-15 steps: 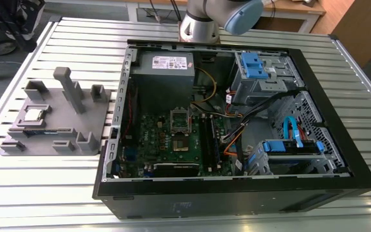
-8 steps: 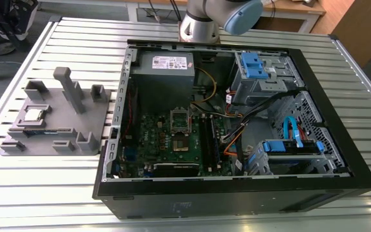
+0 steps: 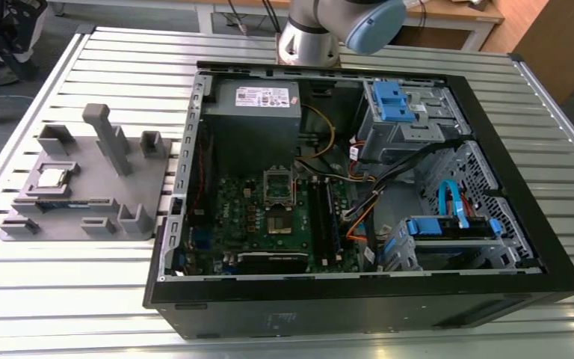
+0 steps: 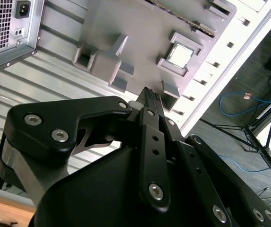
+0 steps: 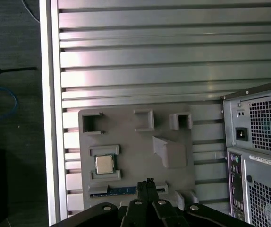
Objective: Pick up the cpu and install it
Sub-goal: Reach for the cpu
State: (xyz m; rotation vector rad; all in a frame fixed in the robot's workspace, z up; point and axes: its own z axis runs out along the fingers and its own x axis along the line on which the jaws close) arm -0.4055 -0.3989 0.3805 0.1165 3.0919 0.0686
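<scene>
Gripper (image 4: 147, 91) is seen pinched shut with nothing held, hung well above the grey fixture plate (image 5: 135, 156). The cpu (image 5: 104, 164) is seated flat in its pocket on that plate, which is laid on the slatted surface (image 5: 149, 61) beside the open case (image 3: 367, 307). For a clean pick, the chip is probably best squared up over first, then taken by its edges and kept level, not scraped on the pocket walls.
</scene>
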